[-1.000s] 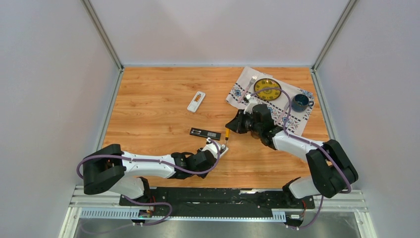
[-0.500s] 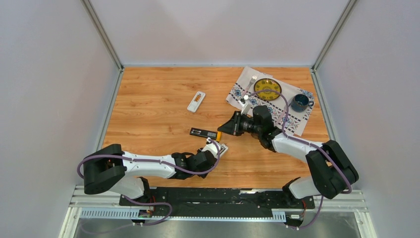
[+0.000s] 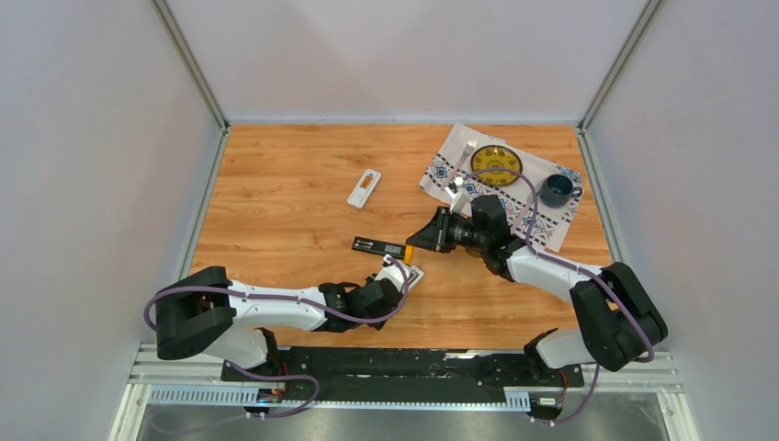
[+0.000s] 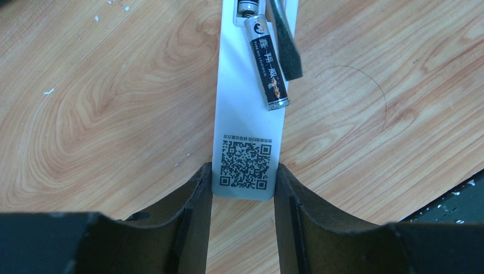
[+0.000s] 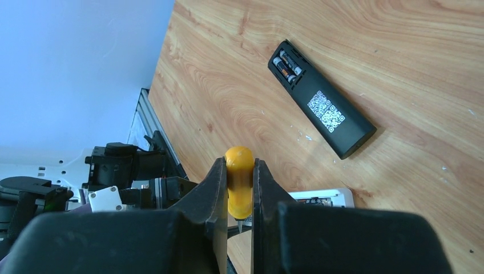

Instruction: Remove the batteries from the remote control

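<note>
My left gripper is shut on the near end of a white remote with a QR label; it also shows in the top view. One dark battery lies askew, half out of the compartment, and another battery still sits inside. My right gripper is shut on a yellow-handled screwdriver, whose dark blade rests beside the loose battery. A black remote lies open on the table with two batteries inside; in the top view it sits just left of the right gripper.
A second white remote lies further back on the wooden table. A patterned cloth at the back right carries a yellow plate, a blue cup and a fork. Grey walls enclose the table.
My right gripper has swung the screwdriver's handle to the left and tilted it, the tip staying at the white remote. My left gripper has kept still on the remote.
</note>
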Action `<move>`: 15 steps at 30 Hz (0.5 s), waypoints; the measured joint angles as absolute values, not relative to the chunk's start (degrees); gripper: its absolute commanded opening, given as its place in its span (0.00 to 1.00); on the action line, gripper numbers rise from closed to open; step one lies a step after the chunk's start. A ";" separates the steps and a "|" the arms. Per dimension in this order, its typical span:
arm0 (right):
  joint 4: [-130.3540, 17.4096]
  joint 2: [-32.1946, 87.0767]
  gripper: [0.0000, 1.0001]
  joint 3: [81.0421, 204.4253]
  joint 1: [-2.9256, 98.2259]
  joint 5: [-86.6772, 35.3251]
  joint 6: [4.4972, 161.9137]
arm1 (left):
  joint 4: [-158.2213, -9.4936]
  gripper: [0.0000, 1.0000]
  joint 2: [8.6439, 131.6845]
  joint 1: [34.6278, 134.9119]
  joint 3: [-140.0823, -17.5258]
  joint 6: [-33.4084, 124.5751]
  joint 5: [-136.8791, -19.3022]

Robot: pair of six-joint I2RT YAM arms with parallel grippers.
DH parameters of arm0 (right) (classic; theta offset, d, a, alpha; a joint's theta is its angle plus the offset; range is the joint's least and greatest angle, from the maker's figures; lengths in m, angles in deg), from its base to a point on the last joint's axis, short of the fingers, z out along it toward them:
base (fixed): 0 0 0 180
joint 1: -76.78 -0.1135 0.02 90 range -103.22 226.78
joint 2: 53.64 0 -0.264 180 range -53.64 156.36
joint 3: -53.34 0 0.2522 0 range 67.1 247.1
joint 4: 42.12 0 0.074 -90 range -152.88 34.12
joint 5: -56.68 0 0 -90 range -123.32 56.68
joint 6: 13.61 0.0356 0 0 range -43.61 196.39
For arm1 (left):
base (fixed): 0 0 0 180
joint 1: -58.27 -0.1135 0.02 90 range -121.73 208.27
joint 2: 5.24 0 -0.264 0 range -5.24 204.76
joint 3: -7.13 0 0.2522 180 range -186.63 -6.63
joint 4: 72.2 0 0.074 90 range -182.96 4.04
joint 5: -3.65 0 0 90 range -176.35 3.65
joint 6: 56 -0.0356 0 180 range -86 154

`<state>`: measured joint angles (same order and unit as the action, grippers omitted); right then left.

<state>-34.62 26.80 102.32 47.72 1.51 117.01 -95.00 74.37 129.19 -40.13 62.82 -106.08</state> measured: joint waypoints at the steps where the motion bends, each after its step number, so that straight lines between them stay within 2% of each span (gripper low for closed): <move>1: -35.17 26.48 0.00 102.32 47.74 1.14 116.86 | -95.00 0.00 74.37 129.19 -40.13 62.82 -106.08; 15: -40.59 25.54 0.00 103.55 47.43 -3.34 114.08 | -94.87 0.00 74.48 129.19 -40.17 62.82 -106.10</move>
